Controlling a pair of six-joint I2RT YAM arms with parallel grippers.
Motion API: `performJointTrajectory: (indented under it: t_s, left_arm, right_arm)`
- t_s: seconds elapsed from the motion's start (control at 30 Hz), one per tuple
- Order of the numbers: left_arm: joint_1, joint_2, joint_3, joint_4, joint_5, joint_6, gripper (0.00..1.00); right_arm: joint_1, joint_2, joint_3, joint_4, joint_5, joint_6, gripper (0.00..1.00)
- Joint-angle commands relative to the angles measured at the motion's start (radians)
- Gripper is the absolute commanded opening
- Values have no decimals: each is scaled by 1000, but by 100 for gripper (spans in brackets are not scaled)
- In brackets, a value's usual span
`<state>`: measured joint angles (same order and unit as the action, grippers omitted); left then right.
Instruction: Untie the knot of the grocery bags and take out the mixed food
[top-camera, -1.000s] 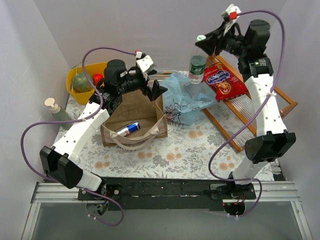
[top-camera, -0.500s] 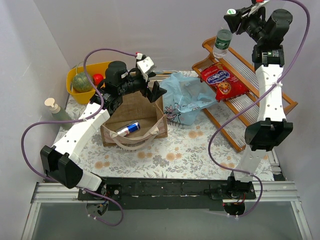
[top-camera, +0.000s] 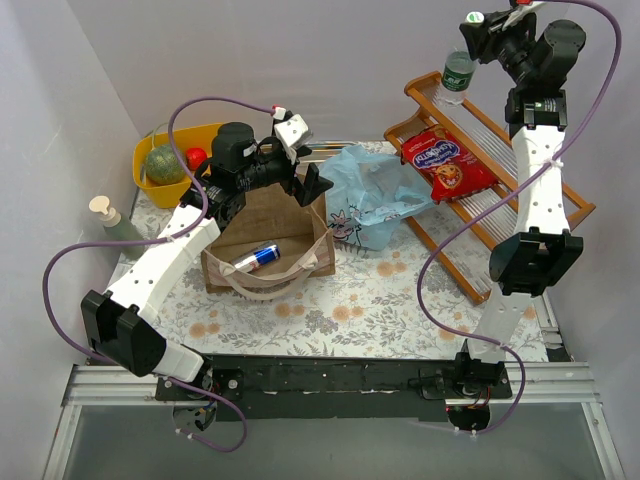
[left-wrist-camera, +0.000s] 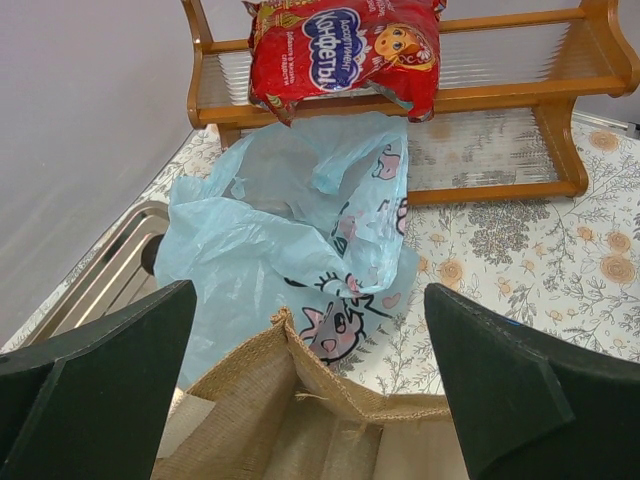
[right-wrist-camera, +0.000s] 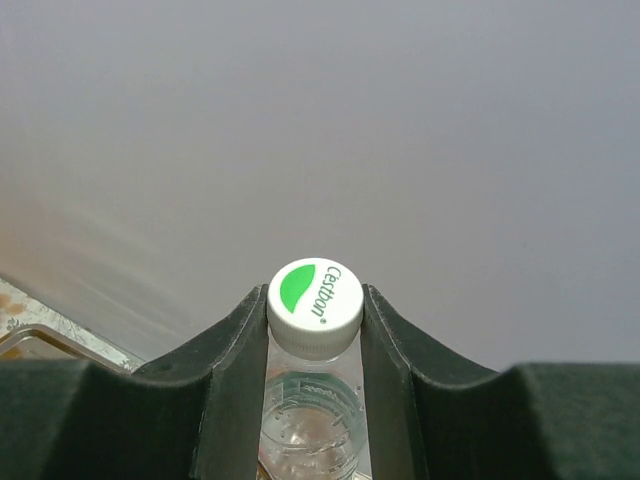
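Contents of the light blue plastic bag (left-wrist-camera: 280, 230) cannot be made out. It lies crumpled on the table (top-camera: 360, 300) between the brown paper bag (top-camera: 325, 235) and the wooden rack (left-wrist-camera: 520, 93). Its mouth is slack and folded over itself, and whether any knot remains is unclear. The right wrist view cuts off the clear bottle (top-camera: 457, 72) just below its shoulder. From above, the dark tips of the left jaws stand out clearly from the arm behind them. A small red round item (top-camera: 195, 157) is partly hidden by the left arm and too small to identify.

The right jaws are partly closed, pinching the bottle by its neck just under the white and green cap (right-wrist-camera: 315, 292). The bottle hangs upright in the air above the far end of the rack. The left jaws are spread wide and hold nothing. They hover at the far rim of the paper bag, whose frayed top corner shows between them; contact with it cannot be judged.

The paper bag stands open, and a blue-silver can (top-camera: 257, 258) lies on its side inside. The red snack packet (top-camera: 448, 165) rests on the rack's slats. The yellow tub (top-camera: 155, 192) at the far left holds the green netted melon (top-camera: 163, 162) and the red item. A pump soap bottle (top-camera: 110, 220) stands just beside the tub.
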<state>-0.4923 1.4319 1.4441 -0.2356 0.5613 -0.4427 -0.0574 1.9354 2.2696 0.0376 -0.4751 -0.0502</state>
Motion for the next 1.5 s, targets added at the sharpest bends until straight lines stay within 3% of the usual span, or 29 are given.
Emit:
performJointTrajectory:
  t_s: [0.0, 0.6, 0.63, 0.67, 0.73, 0.83, 1.23, 1.37, 1.47]
  left_arm:
    - [1, -11, -7, -11, 3, -1, 98]
    - [1, -33, -39, -5, 11, -5, 98]
    - [1, -34, -42, -4, 8, -4, 98]
    - [1, -34, -40, -4, 5, -1, 98]
    - [1, -39, -44, -5, 0, 1, 98]
    - [1, -42, -45, -5, 6, 1, 98]
    - [0, -48, -44, -14, -18, 28, 98]
    - [3, -60, 18, -60, -179, 148, 98]
    - [17, -71, 76, -210, -244, 292, 98]
  right_arm:
    - [-5, -26, -1, 125, 6, 32, 1]
    - [-5, -73, -47, 96, 9, 67, 1]
    - [-5, -75, -54, 99, 24, 75, 4]
    - [-5, -76, -61, 102, 39, 93, 28]
    - [-5, -75, -64, 100, 76, 99, 49]
    - [-5, -75, -59, 111, 85, 102, 95]
    - [-5, -101, -74, 107, 98, 104, 98]
    - [-5, -196, -139, 74, 191, 24, 98]
    - [-5, -332, -289, 62, 341, -25, 98]
